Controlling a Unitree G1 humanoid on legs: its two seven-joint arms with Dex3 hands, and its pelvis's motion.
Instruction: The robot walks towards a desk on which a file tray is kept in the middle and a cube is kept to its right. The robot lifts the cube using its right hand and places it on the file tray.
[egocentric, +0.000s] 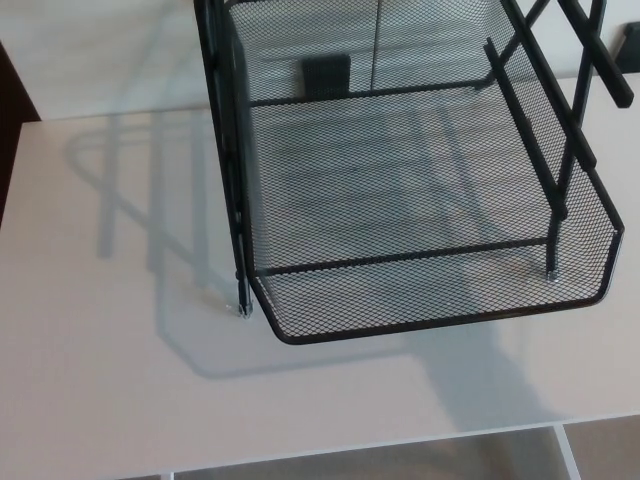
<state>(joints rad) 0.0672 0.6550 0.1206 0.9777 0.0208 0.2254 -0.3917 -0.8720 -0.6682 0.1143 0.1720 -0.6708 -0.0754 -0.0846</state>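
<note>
since no robot hand is in frame, neither grip can be told | file tray (430, 300) stands mid worktop (100, 350), mesh bed bare to receive | cube unseen, so unplaceable relative to either hand

Soft, even light; the file tray (420, 200) throws a pale layered shadow leftward across the desk (100, 380). Slightly grainy, no glare.

A small dark rectangle (325, 75) marks the pale backdrop (90, 60); greyish floor (400, 462) below.
</note>
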